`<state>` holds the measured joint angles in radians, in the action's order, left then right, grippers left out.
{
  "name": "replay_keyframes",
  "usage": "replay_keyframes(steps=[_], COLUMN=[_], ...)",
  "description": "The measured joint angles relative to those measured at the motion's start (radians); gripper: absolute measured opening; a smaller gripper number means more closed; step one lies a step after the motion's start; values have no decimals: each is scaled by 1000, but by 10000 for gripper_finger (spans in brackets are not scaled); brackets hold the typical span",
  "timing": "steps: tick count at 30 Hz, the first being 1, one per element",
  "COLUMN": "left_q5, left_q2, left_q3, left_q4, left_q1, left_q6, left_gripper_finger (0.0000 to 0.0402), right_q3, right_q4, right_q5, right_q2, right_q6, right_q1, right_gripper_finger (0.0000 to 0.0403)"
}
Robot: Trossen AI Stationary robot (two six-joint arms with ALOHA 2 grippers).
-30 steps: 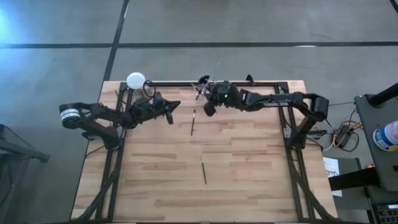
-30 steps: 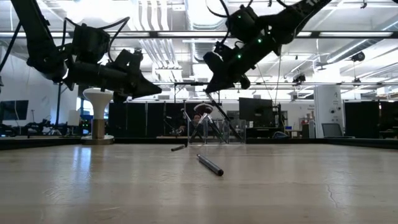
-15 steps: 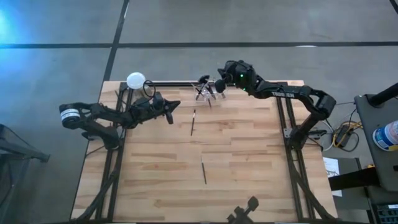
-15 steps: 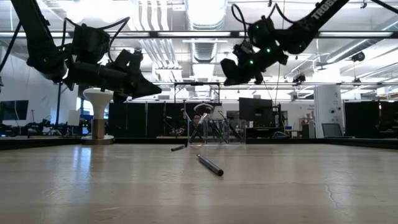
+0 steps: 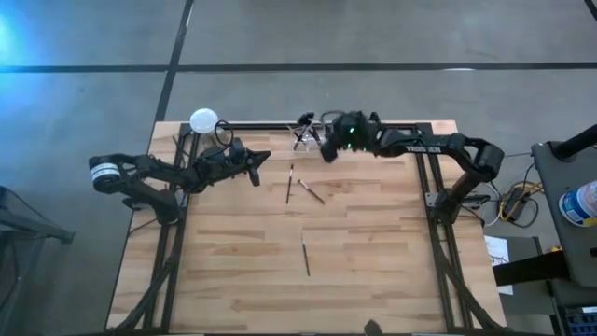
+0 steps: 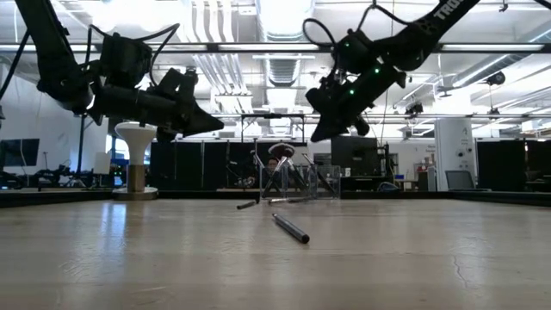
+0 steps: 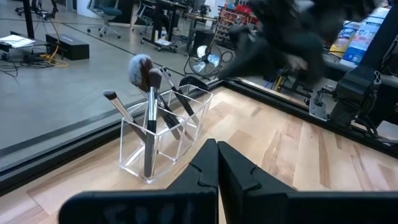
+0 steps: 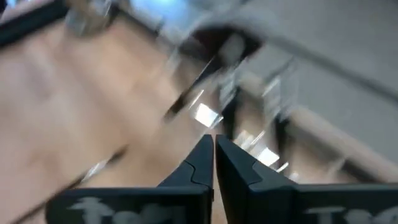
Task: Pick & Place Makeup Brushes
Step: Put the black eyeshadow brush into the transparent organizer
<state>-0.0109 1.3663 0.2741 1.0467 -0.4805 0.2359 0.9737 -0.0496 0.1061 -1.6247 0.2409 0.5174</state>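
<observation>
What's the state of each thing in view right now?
left gripper: shut, empty, raised over the table's left side.
right gripper: shut, empty, raised near the holder.
clear holder: upright, brushes standing inside.
loose makeup brushes: three lying flat on the table.

A robotics lab or workshop hall: a wooden table on a black frame stands on a concrete floor, under bright ceiling lights, with office chairs, monitors and cables around.
</observation>
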Motion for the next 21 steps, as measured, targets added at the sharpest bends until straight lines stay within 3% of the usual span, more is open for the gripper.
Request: replay_keyframes(steps=[4,14,21], left_q5=[0,1,2], left_q2=[0,0,0], left_q3=[0,-1,-1], left_q4=[0,-15,-25], left_q1=[0,-2,-2], left_q6=[0,-3,-5], left_gripper_finger=[0,0,0], right_q3=[0,21,61], right_q4=[102,102,221], right_q5=[-3,-7,-14], right_q2=[-7,-105,-146], right_q6=[99,299,344], right_q1=[-93,-257,-378], right_gripper_finger=[39,137,168])
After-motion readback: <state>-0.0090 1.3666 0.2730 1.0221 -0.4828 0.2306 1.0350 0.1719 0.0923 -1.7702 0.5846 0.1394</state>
